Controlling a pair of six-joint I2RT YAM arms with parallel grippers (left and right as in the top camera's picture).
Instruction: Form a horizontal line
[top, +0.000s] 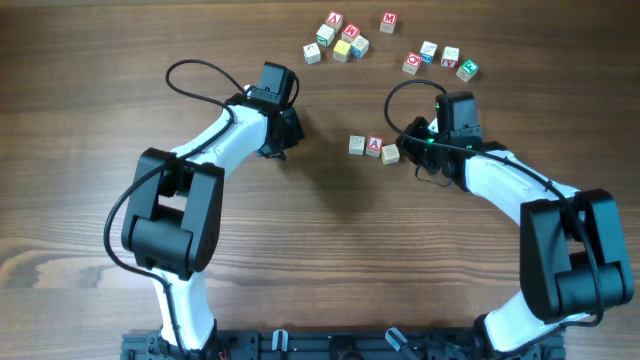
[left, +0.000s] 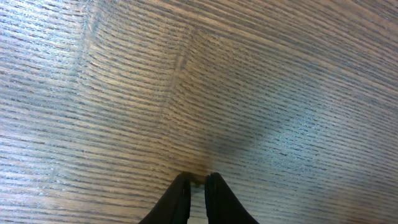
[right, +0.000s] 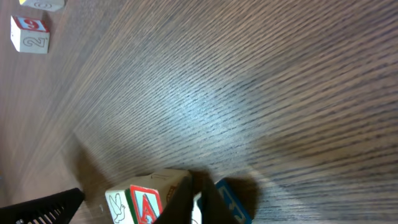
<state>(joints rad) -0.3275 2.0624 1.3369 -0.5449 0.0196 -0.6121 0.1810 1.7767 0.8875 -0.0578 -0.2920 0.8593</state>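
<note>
Three letter blocks lie in a short row at mid-table: a pale block, a red "A" block and a third block set slightly lower. My right gripper is shut, its tips down by the third block. In the right wrist view its shut fingers sit beside the red "A" block and in front of a blue-faced block. My left gripper is slightly open and empty, left of the row and low over bare wood.
Several loose blocks lie at the far edge: a cluster, a single red block, and a group. A red-and-white number block shows at the top left of the right wrist view.
</note>
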